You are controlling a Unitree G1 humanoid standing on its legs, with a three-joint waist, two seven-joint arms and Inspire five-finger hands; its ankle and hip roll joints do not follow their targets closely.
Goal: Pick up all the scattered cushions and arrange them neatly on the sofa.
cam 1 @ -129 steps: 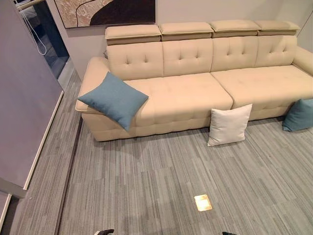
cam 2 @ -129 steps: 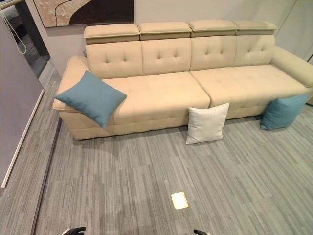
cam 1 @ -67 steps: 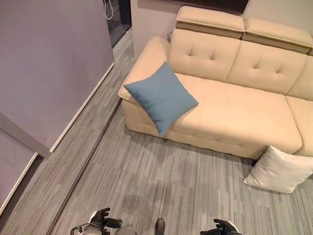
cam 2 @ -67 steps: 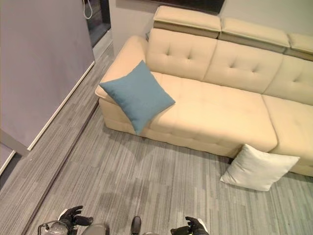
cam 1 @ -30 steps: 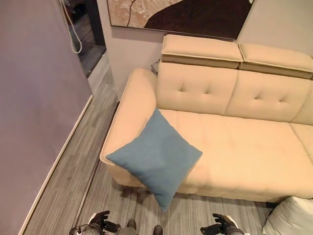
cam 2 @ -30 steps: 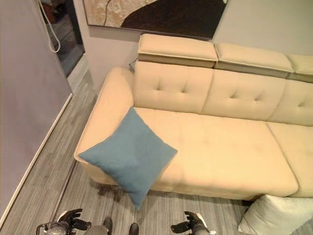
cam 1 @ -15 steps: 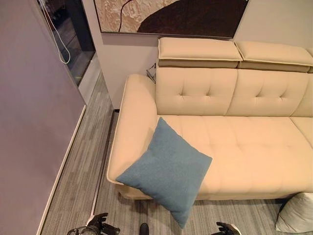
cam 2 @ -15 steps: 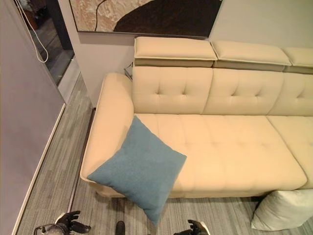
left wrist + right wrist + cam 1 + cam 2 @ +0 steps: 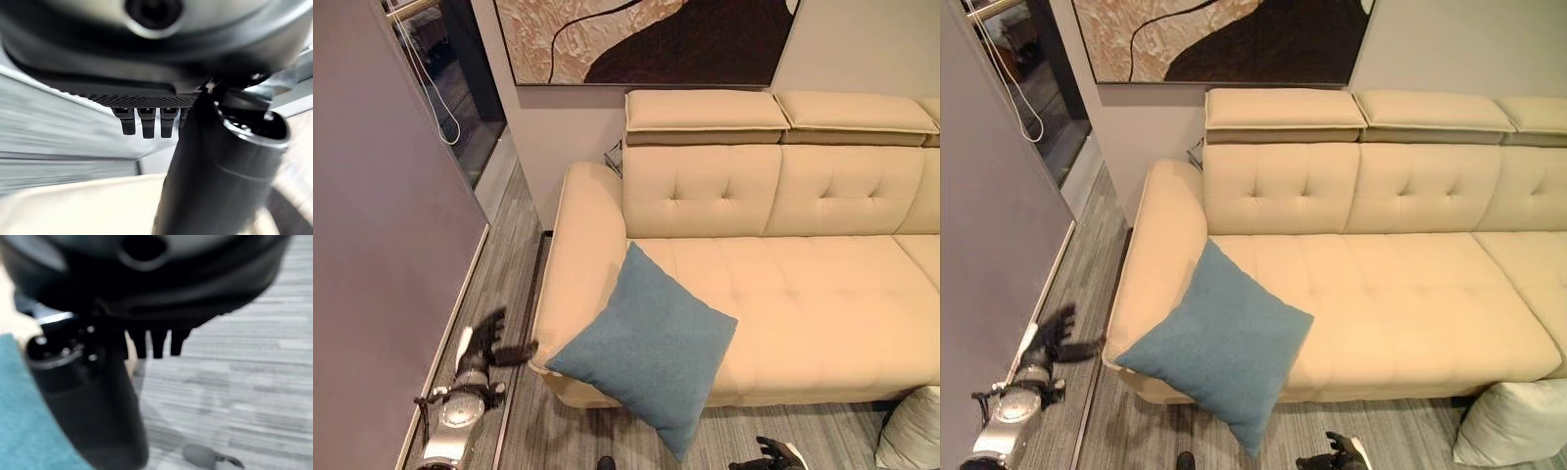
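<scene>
The blue cushion (image 9: pixel 646 348) hangs tilted over the sofa (image 9: pixel 803 294) seat's near left edge, beside the armrest. The left robot hand (image 9: pixel 494 338) reaches toward it, fingers spread and empty; the right robot hand (image 9: pixel 769 455) waits low, loosely open. Best to grip both side edges before lifting it back.

— What's carrying things from where I sit? A cream tufted sofa (image 9: pixel 803 284) on grey striped carpet floor (image 9: pixel 1097 245).

— And on the sofa?

— I've got a blue cushion (image 9: pixel 644 345) tilted on the seat's left end, against the left armrest, its near corner hanging over the front edge.

— Anything on the floor?

— I see a white cushion (image 9: pixel 1518 423) at near right, just beside the sofa's front.
</scene>
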